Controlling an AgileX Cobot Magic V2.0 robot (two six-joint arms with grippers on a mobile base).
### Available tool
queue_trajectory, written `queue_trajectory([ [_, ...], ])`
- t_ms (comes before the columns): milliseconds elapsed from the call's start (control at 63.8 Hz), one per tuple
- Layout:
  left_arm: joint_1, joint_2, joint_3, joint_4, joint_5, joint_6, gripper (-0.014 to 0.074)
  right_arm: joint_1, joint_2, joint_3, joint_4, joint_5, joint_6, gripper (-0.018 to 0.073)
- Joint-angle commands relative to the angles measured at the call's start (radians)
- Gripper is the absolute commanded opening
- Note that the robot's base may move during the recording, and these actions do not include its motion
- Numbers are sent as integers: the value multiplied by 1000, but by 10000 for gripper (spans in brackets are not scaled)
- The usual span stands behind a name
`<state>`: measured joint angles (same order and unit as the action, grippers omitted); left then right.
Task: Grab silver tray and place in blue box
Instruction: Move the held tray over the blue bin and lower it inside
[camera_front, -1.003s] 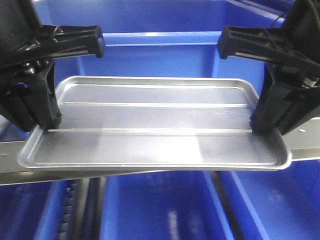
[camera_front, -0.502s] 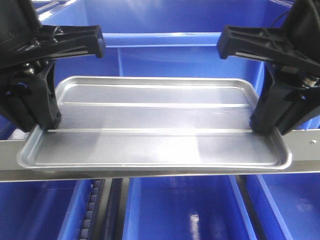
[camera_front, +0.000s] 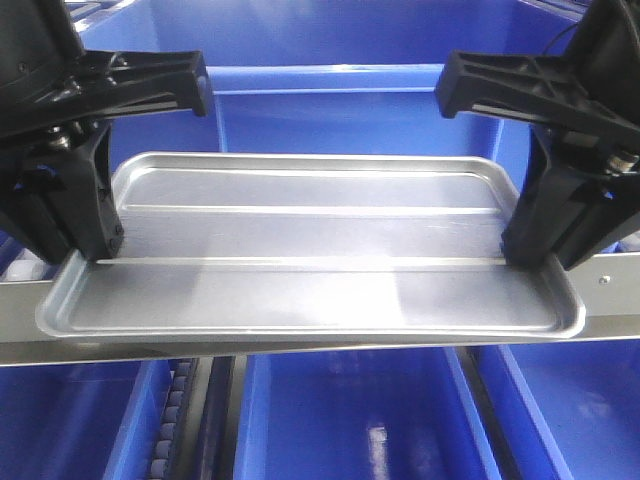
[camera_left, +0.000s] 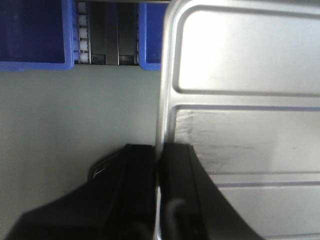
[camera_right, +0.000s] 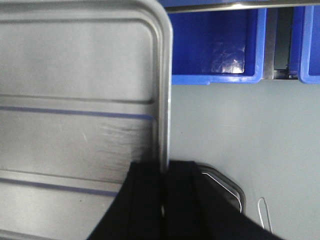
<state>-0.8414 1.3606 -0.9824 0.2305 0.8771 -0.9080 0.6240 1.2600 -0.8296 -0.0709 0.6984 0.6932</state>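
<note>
Clamped on the short left rim of the silver tray (camera_front: 300, 235), the left gripper (camera_front: 97, 250) is seen with the metal edge pinched between its black fingers, as the left wrist view confirms. Between the two arms the tray is held level and clear of any support, its ridged centre panel facing up. It is set in front of the near wall of the blue box (camera_front: 350, 110) and is not yet inside it. At the right end, the right gripper (camera_front: 527, 255) is likewise closed on the short right rim. Against the pictures from a second and half a second ago, tray and grippers are placed the same in the front view, while the surroundings have shifted. The steel rail (camera_front: 615, 325), slanted a second ago, is now laid level just under the tray's near edge, and the lower blue bins (camera_front: 340, 420) have been displaced sideways. A grey surface (camera_left: 75, 125) is shown beneath the tray ends in both wrist views. It is judged that the grasp is secure and the carry is under way, with the lowering into the box not yet done.
</note>
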Motion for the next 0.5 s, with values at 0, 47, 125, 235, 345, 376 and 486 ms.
queue_trajectory([
  [0, -6, -34, -25, 17, -21, -8, -15, -4, -28, -26, -17, -42, 0, 57],
  [47, -6, -34, -25, 17, -21, -8, -15, -4, -28, -26, -17, -43, 0, 57],
  [125, -6, -34, -25, 17, -21, -8, -15, -4, -28, -26, -17, -43, 0, 57],
  [235, -6, -34, -25, 17, -23, -8, -15, -4, -28, -26, -17, -45, 0, 57],
  [345, -6, -34, -25, 17, -23, -8, -15, -4, -28, -26, -17, -57, 0, 57],
  [376, -6, -34, -25, 17, -23, -8, -15, -4, -28, -26, -17, -61, 0, 57],
  [486, -6, -34, -25, 17, -28, -8, -15, -4, -28, -26, -17, -81, 0, 57],
])
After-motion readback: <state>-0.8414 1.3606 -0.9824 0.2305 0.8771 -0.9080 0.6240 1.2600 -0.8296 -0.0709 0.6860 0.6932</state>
